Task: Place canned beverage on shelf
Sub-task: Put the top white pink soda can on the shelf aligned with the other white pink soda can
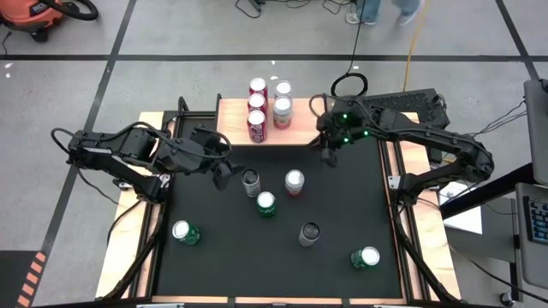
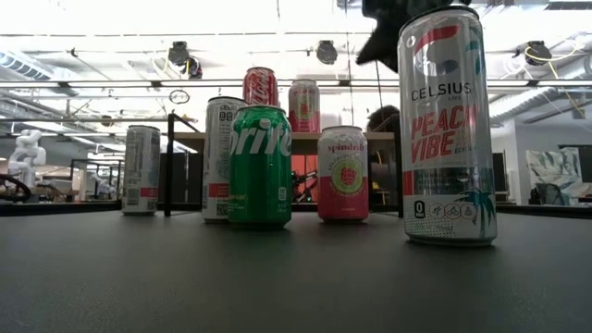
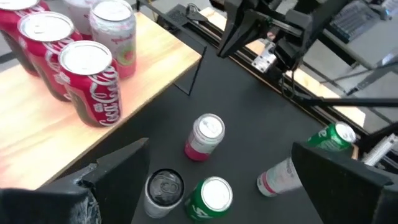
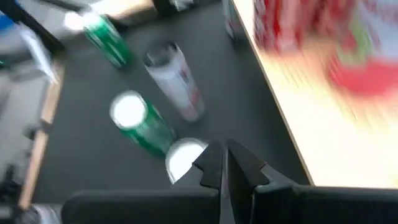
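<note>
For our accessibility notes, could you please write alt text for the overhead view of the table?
Five cans stand on the light-wood shelf at the far edge of a black mat, where six more cans stand scattered. The left end effector, open, hovers beside a grey can; the right end effector, shut, hangs near the shelf.

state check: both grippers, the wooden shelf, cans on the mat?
left gripper: open, empty, over the mat beside the tall white can.
right gripper: shut, empty, by the shelf's corner.
light-wood shelf with black legs: holds five upright cans.
tall white can: upright on the black mat.
pink-and-white can: upright.
green Sprite can: upright.
</note>
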Robot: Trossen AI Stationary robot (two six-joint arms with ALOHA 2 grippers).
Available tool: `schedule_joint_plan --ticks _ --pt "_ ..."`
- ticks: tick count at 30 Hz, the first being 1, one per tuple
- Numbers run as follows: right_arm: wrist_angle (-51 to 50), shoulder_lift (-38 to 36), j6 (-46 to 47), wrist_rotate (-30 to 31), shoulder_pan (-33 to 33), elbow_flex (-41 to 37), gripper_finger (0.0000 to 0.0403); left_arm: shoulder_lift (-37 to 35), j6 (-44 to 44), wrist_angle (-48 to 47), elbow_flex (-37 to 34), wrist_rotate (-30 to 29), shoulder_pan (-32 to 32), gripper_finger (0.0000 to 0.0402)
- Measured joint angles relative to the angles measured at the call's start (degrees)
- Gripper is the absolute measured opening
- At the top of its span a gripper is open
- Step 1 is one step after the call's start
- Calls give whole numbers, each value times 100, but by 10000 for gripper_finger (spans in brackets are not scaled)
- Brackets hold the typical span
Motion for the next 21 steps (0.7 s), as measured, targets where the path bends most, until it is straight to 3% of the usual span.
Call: schedule_joint_plan --ticks 6,13,21 --pt "1356 223 -7 -166 -216 -482 0 0 -173 -11 0 -386 9 389" --pt "2252 736 -103 -137 -240 -498 0 0 -309 -76 0 -483 83 389" --pt "3164 1339 -1 589 -259 -487 0 -2 -138 -251 -66 -656 200 389"
